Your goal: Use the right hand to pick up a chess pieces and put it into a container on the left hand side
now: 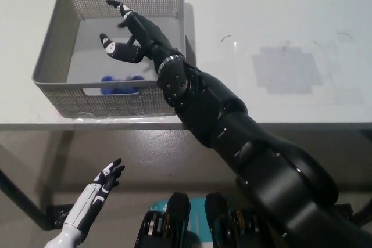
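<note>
A blue chess piece (121,84) lies on its side on the floor of the grey mesh basket (53,50), near the basket's front wall. My black right hand (129,38) hovers above the basket's middle, open, fingers spread, with nothing in it. The piece sits below and just in front of that hand. My white left hand (97,194) rests low at the lower left, below the table's edge, fingers apart and holding nothing.
The basket stands at the left end of the white table (279,15), close to its front edge. A grey taped patch (286,69) marks the table to the right. Below the table edge is bare floor (174,155).
</note>
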Controlling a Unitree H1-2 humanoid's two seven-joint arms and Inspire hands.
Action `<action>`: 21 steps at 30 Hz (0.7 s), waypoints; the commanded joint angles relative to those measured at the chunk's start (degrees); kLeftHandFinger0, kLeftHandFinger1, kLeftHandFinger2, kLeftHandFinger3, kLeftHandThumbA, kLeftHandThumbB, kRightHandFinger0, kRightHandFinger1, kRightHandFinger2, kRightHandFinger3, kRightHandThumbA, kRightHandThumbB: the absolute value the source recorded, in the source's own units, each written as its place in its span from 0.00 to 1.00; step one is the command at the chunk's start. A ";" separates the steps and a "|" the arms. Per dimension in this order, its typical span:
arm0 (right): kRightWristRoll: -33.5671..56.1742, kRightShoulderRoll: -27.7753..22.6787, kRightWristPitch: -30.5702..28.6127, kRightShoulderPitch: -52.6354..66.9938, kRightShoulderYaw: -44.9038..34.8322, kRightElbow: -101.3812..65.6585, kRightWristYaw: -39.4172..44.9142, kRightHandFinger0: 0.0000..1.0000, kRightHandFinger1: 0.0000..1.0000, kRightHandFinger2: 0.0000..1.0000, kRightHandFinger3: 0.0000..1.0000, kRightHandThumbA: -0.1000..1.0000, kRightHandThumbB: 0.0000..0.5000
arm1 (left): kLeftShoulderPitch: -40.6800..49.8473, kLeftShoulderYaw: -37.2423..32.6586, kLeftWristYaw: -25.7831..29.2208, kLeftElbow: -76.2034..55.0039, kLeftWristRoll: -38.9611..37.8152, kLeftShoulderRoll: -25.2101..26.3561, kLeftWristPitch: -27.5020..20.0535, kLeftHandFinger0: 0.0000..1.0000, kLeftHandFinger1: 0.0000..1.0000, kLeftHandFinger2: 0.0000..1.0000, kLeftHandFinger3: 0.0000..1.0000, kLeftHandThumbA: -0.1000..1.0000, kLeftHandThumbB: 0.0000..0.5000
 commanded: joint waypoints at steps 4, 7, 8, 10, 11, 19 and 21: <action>-1.24 -1.77 1.64 -3.52 0.54 -0.57 4.97 1.00 1.00 1.00 1.00 0.87 0.76 | -0.90 -0.37 -0.91 -2.02 0.50 1.23 -0.27 1.00 1.00 1.00 1.00 1.00 0.78; -0.89 -2.54 1.66 -4.07 -0.01 -1.31 5.45 1.00 1.00 1.00 1.00 0.92 0.73 | -0.92 -0.30 -0.68 -1.86 0.64 1.18 -0.53 1.00 1.00 1.00 1.00 1.00 0.77; 0.33 -3.35 1.57 -4.88 -1.28 -2.06 6.11 1.00 1.00 1.00 1.00 0.92 0.70 | -0.85 -0.06 -0.88 -2.21 -0.17 0.98 0.15 1.00 1.00 1.00 1.00 1.00 0.78; 0.70 -4.03 1.31 -5.40 -1.98 -2.52 6.22 1.00 1.00 1.00 1.00 0.96 0.73 | -0.93 -0.11 -0.92 -2.20 0.01 1.08 0.17 1.00 1.00 1.00 1.00 1.00 0.76; 1.38 -4.93 0.29 -5.89 -2.93 -3.38 6.21 1.00 1.00 1.00 1.00 0.98 0.71 | -0.96 -0.20 -0.87 -2.07 0.40 1.20 -0.25 1.00 1.00 1.00 1.00 1.00 0.75; 6.24 -11.71 1.97 -3.87 -11.00 -24.33 9.86 1.00 1.00 1.00 1.00 1.00 0.75 | -0.82 0.13 -1.40 -1.93 -0.58 1.12 -0.15 1.00 1.00 1.00 1.00 1.00 0.76; 6.59 -14.12 5.09 -0.02 -12.08 -36.99 11.39 1.00 1.00 1.00 1.00 1.00 0.70 | -0.66 0.16 -1.37 -1.85 -0.56 0.98 -0.01 1.00 1.00 1.00 1.00 1.00 0.81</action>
